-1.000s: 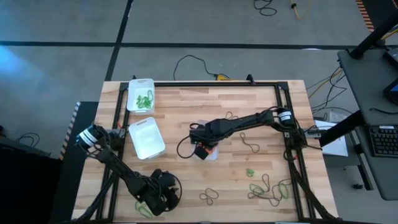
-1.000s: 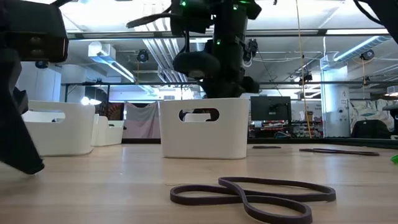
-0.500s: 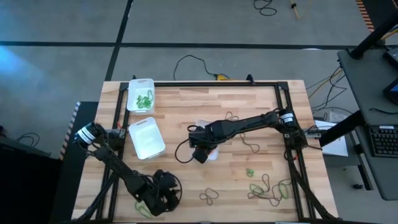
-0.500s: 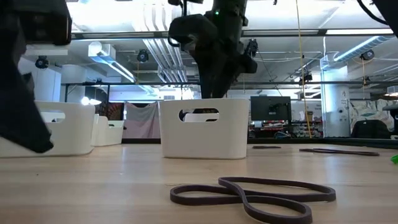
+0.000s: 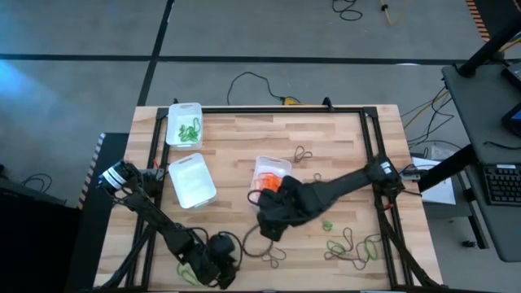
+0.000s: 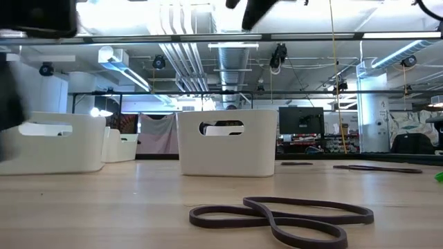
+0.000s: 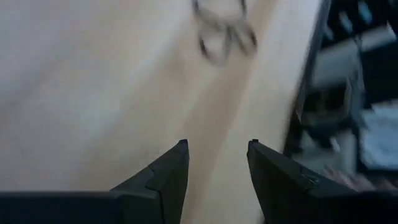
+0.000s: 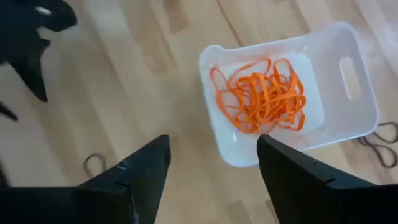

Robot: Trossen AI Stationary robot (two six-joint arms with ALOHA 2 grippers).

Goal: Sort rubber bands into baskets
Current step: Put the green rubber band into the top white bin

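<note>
The right hand [image 5: 271,229] has been drawn back from the orange-filled basket [image 5: 269,172], spread and empty, its band apparently dropped there. The left hand [image 7: 216,163], spread, has been shifted away from the dark rubber bands [image 5: 274,257] on the tabletop [image 5: 326,142].

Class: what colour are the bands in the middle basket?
Orange rubber bands, clearest in the right wrist view.

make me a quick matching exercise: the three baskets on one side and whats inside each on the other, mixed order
Things:
1. basket at the table's far left corner
2. basket beside the left arm
3. basket near the table's middle

Contents:
a. orange rubber bands
b. green rubber bands
c. no bands visible

Pairs: 1-b, 2-c, 3-a
</note>
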